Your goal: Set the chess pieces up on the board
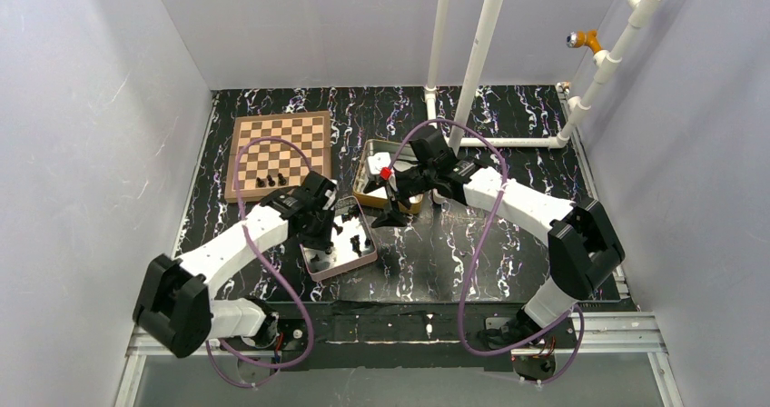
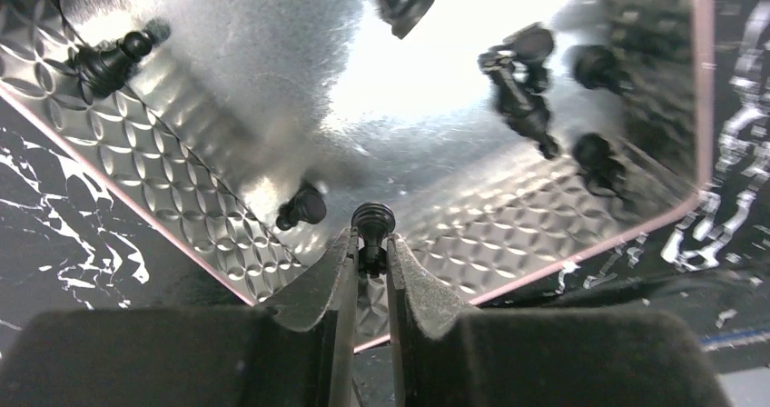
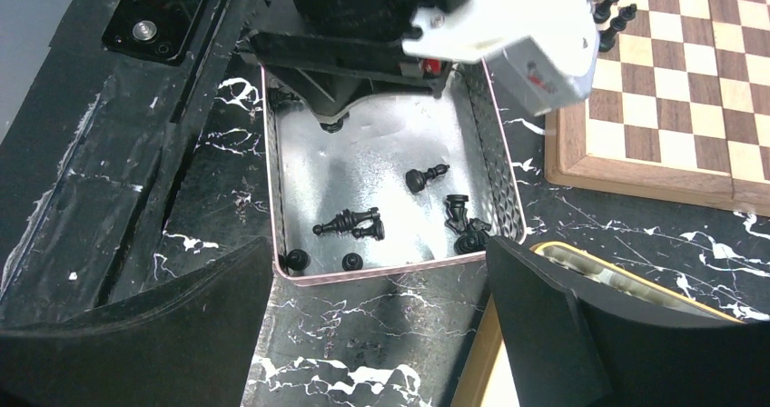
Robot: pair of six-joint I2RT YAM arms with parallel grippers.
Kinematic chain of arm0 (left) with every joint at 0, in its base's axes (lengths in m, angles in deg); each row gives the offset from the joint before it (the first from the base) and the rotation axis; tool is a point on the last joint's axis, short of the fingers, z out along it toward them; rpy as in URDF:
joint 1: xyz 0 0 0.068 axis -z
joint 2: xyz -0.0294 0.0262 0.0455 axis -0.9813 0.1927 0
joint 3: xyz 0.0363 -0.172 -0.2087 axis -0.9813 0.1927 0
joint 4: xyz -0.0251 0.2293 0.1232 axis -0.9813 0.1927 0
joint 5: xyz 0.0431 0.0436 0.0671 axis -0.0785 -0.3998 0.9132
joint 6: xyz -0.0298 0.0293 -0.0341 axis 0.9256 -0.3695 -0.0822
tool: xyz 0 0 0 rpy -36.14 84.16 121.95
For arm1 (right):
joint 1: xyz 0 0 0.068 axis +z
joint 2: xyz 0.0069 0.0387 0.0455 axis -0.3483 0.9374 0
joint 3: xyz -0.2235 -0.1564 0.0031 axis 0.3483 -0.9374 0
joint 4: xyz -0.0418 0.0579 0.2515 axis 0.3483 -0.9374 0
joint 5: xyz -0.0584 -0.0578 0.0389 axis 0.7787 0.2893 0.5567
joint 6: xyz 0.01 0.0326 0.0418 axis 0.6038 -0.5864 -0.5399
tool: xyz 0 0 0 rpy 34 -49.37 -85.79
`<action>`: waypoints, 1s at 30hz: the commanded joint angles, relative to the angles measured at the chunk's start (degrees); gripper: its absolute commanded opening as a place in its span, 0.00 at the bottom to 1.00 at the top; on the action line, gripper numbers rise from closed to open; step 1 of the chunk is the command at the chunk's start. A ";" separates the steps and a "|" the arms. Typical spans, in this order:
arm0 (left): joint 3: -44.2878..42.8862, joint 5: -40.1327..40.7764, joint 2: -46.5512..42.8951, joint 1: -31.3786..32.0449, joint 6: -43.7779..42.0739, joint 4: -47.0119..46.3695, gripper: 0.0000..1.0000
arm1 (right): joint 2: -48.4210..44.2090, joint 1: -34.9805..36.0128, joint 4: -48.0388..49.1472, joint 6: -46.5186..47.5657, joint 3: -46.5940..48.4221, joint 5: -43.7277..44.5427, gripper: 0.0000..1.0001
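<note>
While tight (on piece (image 2: 373, 216)), left tool (image 2: 371, 245)

Light is glaring off the tin (image 2: 163, 180) ahead of the left hand (image 2: 370, 243), washing out detail; chess pieces (image 2: 519, 98) farther ahead are blurring; the hand's fingers (image 2: 309, 302) are showing dark, unfocused.

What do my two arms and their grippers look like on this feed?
The left arm and right arm have white shells with bulky black joints. A mauve cable loops along each. The left gripper and right gripper are black, their fingers broad and tapering to thin tips. A small red mark sits near the right wrist.
</note>
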 commanded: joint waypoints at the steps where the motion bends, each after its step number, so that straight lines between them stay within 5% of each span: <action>1: -1.40 -3.72 -7.62 0.27 -2.75 1.98 0.00 | -3.09 -0.14 0.73 -0.74 -1.01 -0.68 0.95; 11: -12.58 2.01 -9.37 -1.18 -7.59 3.95 0.00 | -4.53 -0.49 1.81 -2.80 -1.92 -0.40 0.96; 18: -19.26 0.06 -4.03 -8.52 -10.75 1.17 0.00 | -5.38 -0.58 2.76 -3.87 -2.98 -0.22 0.96; 23: -23.11 -4.35 2.20 -14.75 -11.03 -3.64 0.00 | -5.41 -0.58 4.63 -5.74 -3.42 0.47 0.97; 30: -31.44 -0.55 16.15 -17.04 -9.87 -4.68 0.00 | -5.39 -0.65 5.86 -6.52 -3.97 1.33 0.98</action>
